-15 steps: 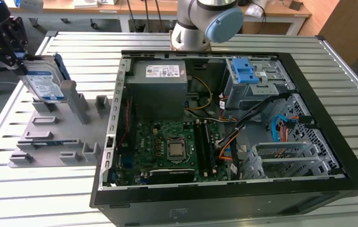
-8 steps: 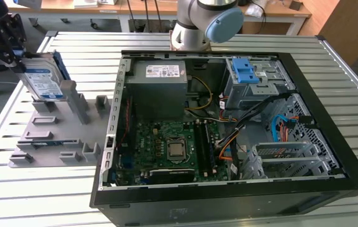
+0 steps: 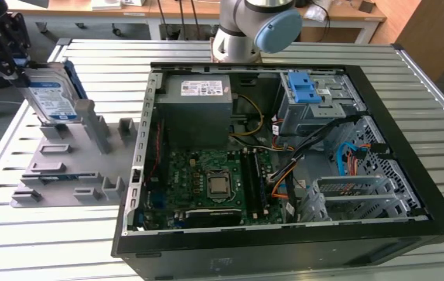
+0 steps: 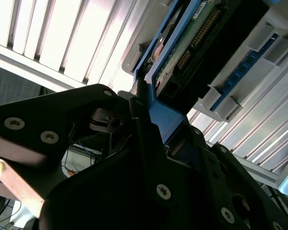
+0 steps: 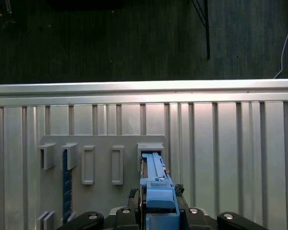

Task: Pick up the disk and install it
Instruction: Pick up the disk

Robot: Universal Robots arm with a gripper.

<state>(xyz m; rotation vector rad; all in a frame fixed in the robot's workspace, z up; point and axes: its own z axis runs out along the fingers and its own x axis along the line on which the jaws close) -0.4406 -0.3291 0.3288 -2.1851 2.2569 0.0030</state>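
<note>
The disk [image 3: 50, 96] stands upright on edge at the far end of a grey holder stand [image 3: 65, 170], on the exterior view's left. Its white-and-blue label faces the camera and a blue carrier frame runs around its edges. My gripper [image 3: 19, 69] grips its upper end, fingers closed on either side. In the first wrist view the disk's blue edge [image 5: 156, 184] runs from my gripper [image 5: 156, 213] to a slot of the holder [image 5: 150, 147]. The second wrist view has the disk's green circuit-board side [image 4: 192, 43] and my black finger [image 4: 139, 115] pressed against the blue frame.
An open black computer case [image 3: 409, 146] lies on the slatted metal table [image 3: 50, 246], on the exterior view's right. Inside are a grey power-supply box [image 3: 198, 96], a motherboard [image 3: 214, 184] and a drive bay with blue latches [image 3: 304, 88]. The arm's base [image 3: 249, 29] stands behind the case.
</note>
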